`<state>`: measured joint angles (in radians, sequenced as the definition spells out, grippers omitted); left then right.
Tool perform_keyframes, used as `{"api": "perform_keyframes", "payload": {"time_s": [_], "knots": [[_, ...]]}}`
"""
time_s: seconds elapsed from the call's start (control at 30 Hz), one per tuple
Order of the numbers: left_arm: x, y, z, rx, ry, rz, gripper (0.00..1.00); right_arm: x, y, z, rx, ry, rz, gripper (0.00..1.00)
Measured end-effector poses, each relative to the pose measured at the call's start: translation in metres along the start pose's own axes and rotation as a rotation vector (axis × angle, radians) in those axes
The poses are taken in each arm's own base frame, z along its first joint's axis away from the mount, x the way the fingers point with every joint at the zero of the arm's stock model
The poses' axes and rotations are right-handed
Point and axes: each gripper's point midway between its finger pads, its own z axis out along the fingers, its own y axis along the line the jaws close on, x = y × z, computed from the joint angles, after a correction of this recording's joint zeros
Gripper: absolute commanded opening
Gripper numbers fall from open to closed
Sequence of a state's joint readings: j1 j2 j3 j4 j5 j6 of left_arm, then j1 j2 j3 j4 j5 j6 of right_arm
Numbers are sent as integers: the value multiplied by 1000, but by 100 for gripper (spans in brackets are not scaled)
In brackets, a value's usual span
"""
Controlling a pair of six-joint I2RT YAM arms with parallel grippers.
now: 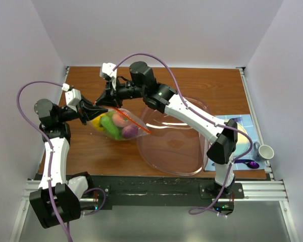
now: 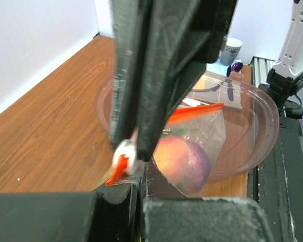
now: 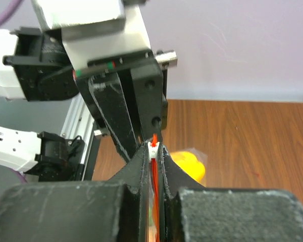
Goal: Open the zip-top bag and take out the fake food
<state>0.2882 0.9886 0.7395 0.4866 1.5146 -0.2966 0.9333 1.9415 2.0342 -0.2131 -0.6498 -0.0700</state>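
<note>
Nearest the arm bases, a large clear bowl [image 1: 171, 173] is sitting on the desk [image 1: 91, 156]. Just beside its left rim, the zip-top bag [image 1: 122, 132] is hanging by its red-orange strip [image 1: 136, 122], the fake food [image 1: 111, 125] still inside it in yellow, green, pink and purple. Farther back, both claws are clamping that strip's left end: the left claw [image 1: 87, 108] and the right claw [image 1: 103, 100], side by side and almost touching.

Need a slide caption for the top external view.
Left end effector and right end effector pinch the mouth of the zip-top bag, fake food inside, clear bowl alongside.
</note>
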Motion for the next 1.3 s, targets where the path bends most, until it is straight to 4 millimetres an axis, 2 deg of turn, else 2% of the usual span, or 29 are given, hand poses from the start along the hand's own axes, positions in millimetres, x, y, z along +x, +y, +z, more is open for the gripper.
{"api": "perform_keyframes", "payload": {"time_s": [0.2, 0.5, 0.73, 0.9, 1.17, 1.27, 1.3], "knots": [[2, -1, 0, 2, 3, -26, 0, 17, 4, -22, 51, 41, -2, 0], [-9, 0, 1, 9, 3, 2, 0, 31, 1, -53, 137, 68, -19, 0], [-20, 16, 1, 24, 7, -1, 0, 78, 7, -97, 247, 130, 5, 0], [-25, 37, -3, 3, 7, -13, 0, 97, 18, -120, 286, 150, 19, 0], [-22, 60, -19, -61, 6, -3, 0, 134, 24, -126, 301, 192, 70, 0], [-20, 61, -24, -66, 8, -25, 0, 137, 21, -125, 311, 179, 65, 0], [-20, 62, -25, -68, 9, -26, 0, 137, 20, -124, 314, 175, 62, 3]]}}
